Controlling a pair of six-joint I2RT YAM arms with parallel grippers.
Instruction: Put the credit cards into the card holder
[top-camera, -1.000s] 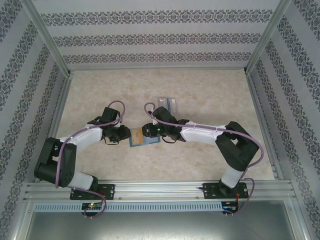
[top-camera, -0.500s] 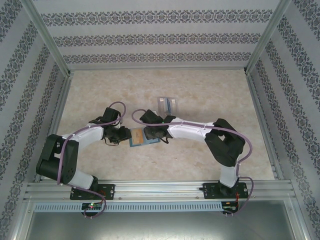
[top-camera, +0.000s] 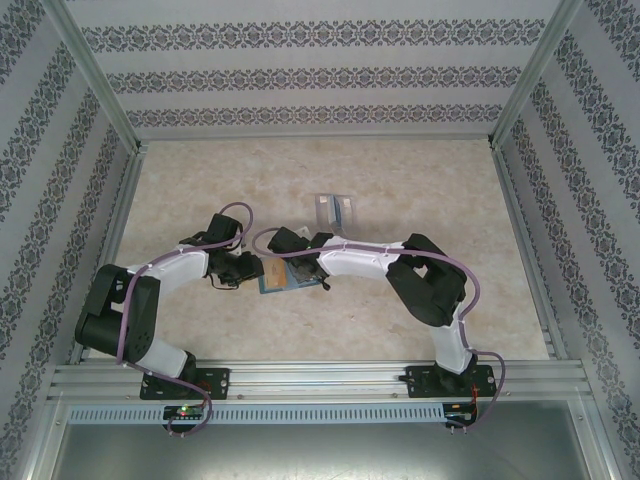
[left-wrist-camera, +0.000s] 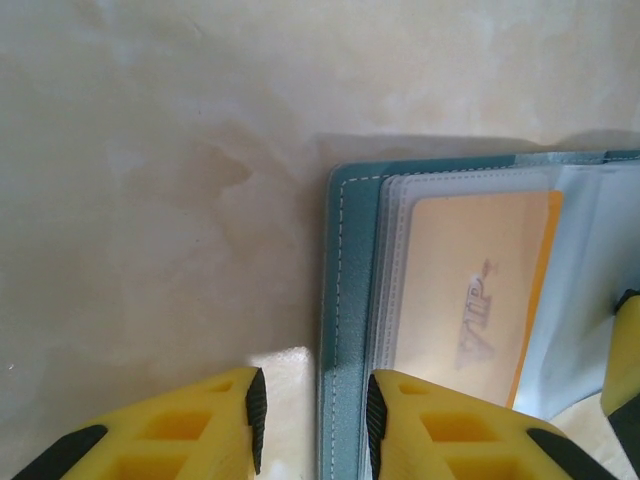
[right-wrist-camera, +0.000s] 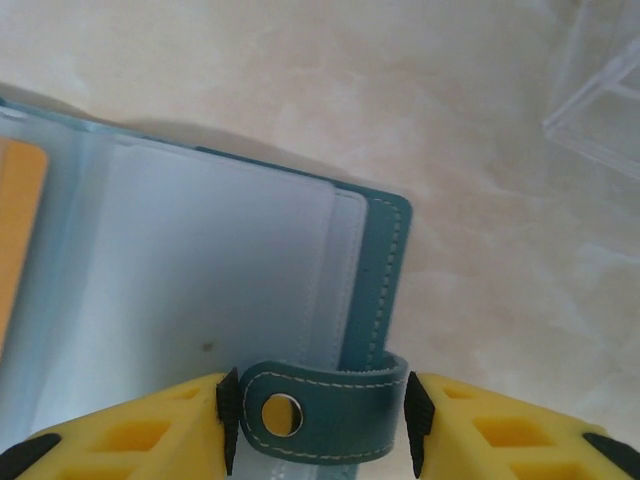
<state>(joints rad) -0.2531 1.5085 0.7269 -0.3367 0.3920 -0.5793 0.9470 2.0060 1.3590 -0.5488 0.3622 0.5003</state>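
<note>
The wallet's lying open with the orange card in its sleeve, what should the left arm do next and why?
Probably close the left gripper on the cover edge of the wallet. Its jaws stand open astride that edge, and the orange card sits in a sleeve, so the wallet likely needs holding down while the right gripper handles the strap.

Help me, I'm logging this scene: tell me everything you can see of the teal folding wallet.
The teal wallet lies open, flat on the marbled table. Its leather-like cover has pale stitching; inside, clear plastic sleeves, one holding an orange card lettered VIP. A strap with a metal snap sits between the right gripper's fingers; whether they pinch it is unclear. The left gripper's open jaws straddle the opposite cover edge.
</note>
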